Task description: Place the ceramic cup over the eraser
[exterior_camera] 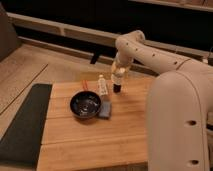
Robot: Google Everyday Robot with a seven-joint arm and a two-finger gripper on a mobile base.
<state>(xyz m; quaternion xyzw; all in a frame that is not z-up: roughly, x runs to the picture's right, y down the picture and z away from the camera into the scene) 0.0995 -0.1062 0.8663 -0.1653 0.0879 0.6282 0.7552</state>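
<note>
My gripper (118, 71) hangs from the arm over the far middle of the wooden table (95, 142). It is shut on the small whitish ceramic cup (118, 78), which it holds just above the eraser (117, 89). The eraser is a small black upright block standing on the table, and the cup's bottom edge is very close to its top. I cannot tell whether they touch.
A slim white bottle (102, 85) stands just left of the eraser. A dark bowl (85, 105) and a flat blue-grey pad (105, 109) lie in front of it. A dark mat (22, 122) covers the table's left end. My body (180, 125) fills the right side.
</note>
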